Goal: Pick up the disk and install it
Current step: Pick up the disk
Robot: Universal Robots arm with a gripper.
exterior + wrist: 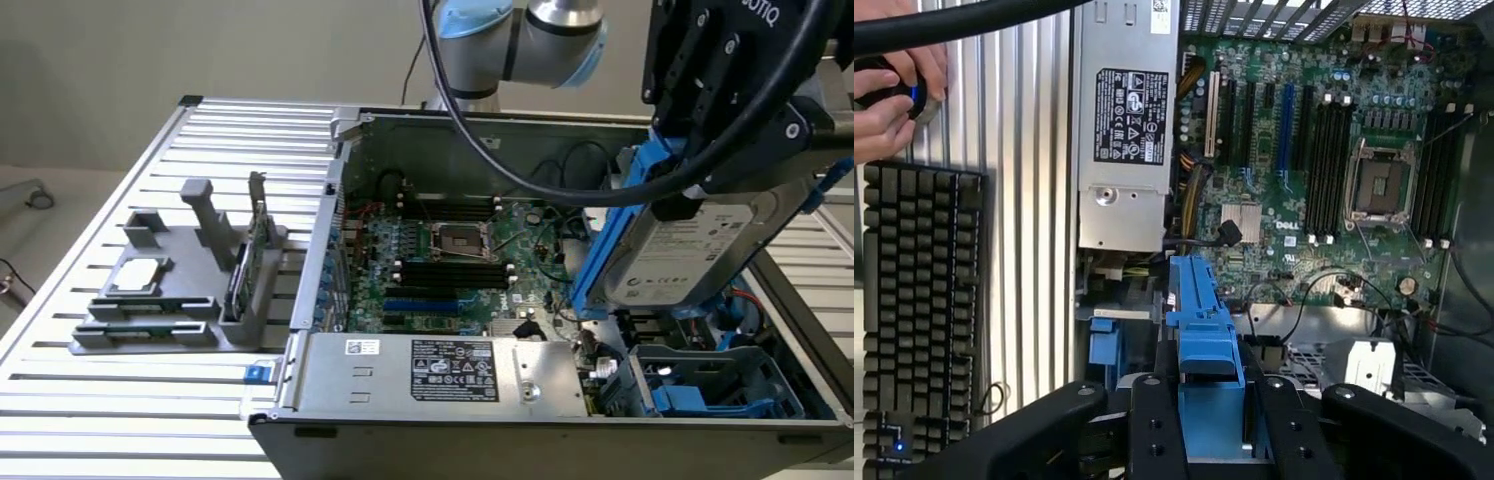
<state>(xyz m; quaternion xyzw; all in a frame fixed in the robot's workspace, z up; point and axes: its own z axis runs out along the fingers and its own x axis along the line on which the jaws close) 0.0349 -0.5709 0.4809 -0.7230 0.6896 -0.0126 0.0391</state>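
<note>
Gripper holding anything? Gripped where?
Yes: the gripper holds the disk, clamped on its blue carrier frame, above the open computer case.

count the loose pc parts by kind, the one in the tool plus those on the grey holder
silver-grey metal hard drive in a blue plastic carrier, held in the tool: 1
small square silver chip: 1
thin green memory stick: 2
upright expansion card: 1
total: 5
</note>
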